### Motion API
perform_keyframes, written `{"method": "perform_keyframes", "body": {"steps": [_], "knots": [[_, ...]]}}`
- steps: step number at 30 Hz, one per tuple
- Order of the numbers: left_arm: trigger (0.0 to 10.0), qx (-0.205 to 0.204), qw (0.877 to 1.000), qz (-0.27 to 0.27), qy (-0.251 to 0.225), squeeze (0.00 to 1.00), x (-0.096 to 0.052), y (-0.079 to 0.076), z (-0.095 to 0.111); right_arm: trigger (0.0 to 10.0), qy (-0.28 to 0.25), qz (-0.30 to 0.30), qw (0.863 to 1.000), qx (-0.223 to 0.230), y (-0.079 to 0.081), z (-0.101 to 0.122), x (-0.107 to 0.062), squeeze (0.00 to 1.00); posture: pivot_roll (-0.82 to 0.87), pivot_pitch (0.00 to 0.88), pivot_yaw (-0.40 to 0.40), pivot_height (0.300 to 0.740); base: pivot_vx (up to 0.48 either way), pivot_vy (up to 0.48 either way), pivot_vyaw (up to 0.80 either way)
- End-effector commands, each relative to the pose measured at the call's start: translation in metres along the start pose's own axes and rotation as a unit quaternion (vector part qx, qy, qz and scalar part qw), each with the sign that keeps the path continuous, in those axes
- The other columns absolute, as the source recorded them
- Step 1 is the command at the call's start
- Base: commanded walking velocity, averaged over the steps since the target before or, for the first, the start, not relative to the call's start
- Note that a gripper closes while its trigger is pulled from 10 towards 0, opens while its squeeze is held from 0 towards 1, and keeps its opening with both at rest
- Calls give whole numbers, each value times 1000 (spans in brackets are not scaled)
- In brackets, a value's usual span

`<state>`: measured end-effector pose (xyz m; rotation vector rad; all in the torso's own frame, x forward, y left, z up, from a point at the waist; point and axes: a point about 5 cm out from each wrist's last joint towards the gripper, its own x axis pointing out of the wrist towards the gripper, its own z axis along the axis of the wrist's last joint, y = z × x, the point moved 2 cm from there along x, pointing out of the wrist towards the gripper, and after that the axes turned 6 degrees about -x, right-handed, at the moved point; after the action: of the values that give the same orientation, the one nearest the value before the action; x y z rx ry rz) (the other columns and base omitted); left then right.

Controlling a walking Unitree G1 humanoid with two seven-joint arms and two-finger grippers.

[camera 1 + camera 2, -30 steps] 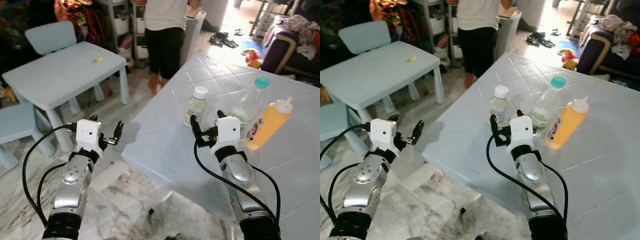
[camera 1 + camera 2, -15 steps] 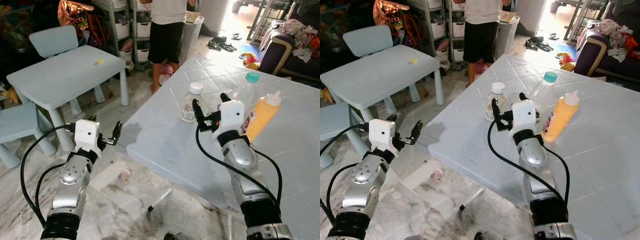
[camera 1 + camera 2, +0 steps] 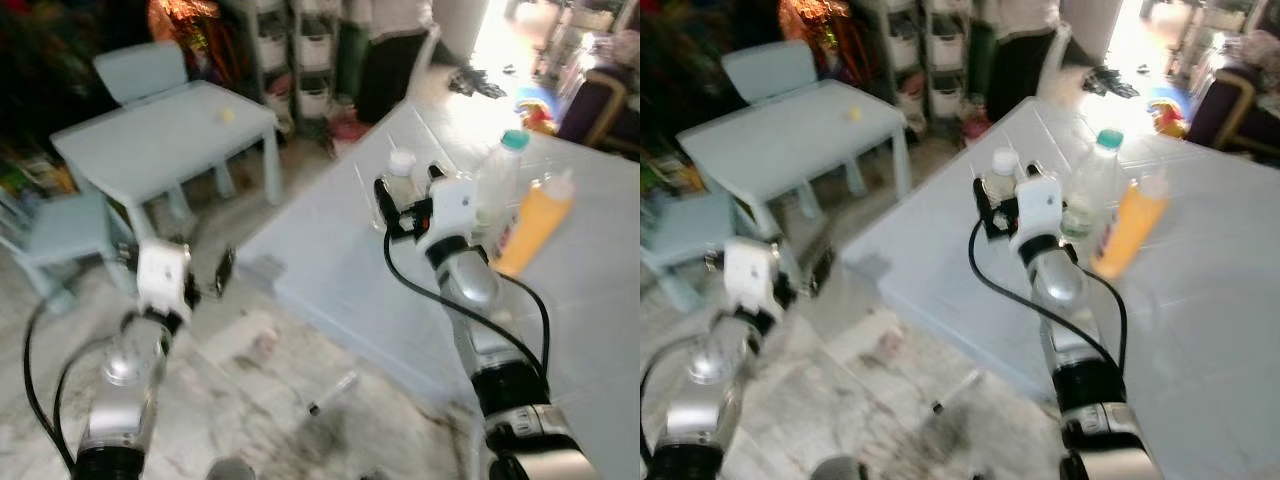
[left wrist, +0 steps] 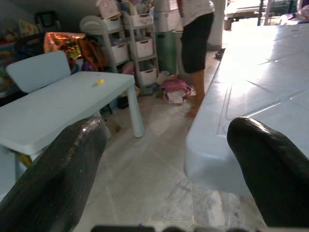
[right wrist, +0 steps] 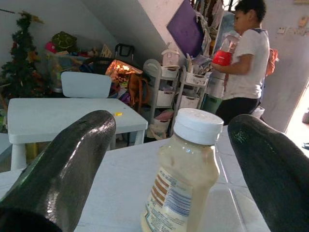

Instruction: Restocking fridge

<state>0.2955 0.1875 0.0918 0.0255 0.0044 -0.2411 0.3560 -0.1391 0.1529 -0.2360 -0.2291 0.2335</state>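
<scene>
Right gripper [image 3: 405,205] is up over the big pale-blue table [image 3: 330,270], fingers spread wide, holding nothing, the white-capped bottle [image 5: 186,181] framed between them in the right wrist view — looks lined up for a grab, not touching yet. That bottle stands near the table's edge, with a clear bottle with a teal cap [image 3: 503,185] and an orange squeeze bottle [image 3: 535,225] just to the right of it; likely staged together as the fridge stock. Left gripper [image 3: 195,278] hangs off the table over the floor, fingers wide apart and empty, probably kept clear. A small table [image 3: 165,140] and a person [image 5: 241,58] holding a red-and-clear container are further off. Head views are blurred.
</scene>
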Motion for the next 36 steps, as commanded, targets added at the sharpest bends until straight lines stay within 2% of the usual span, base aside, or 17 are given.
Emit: {"method": "perform_keyframes", "body": {"steps": [1,4,5,7,13,23,30,36], "knots": [[10000,8,1000,4,-6,0,-2,8,7,10000,-11,-19,1000,-1,-6,3,-4,0,58,16,-16,740,0,0,0],[10000,7,1000,13,-8,0,-7,14,9,10000,-13,-32,999,2,-8,4,-12,0,55,12,-15,740,0,0,0],[10000,3,1000,23,-9,0,-10,19,10,10000,-8,-43,999,8,-7,2,-24,0,49,6,-11,740,0,0,0],[10000,-1,999,34,-9,0,-14,25,10,10000,-3,-48,999,14,-4,0,-34,0,42,2,-11,740,0,0,0],[10000,-7,999,42,-8,0,-14,28,9,10000,19,-42,999,21,8,-8,-58,0,23,0,-8,740,274,0,-376],[10000,-15,999,39,-13,0,-6,24,11,10000,28,-42,999,18,8,-5,-61,0,14,0,-17,740,280,0,-130],[10000,-17,999,38,-12,0,-4,20,10,10000,31,-37,999,14,8,-4,-59,0,16,0,-19,740,0,0,0],[10000,-16,999,42,-13,0,-6,24,10,10000,34,-28,999,13,12,-6,-60,0,17,0,-18,740,0,0,0]]}}
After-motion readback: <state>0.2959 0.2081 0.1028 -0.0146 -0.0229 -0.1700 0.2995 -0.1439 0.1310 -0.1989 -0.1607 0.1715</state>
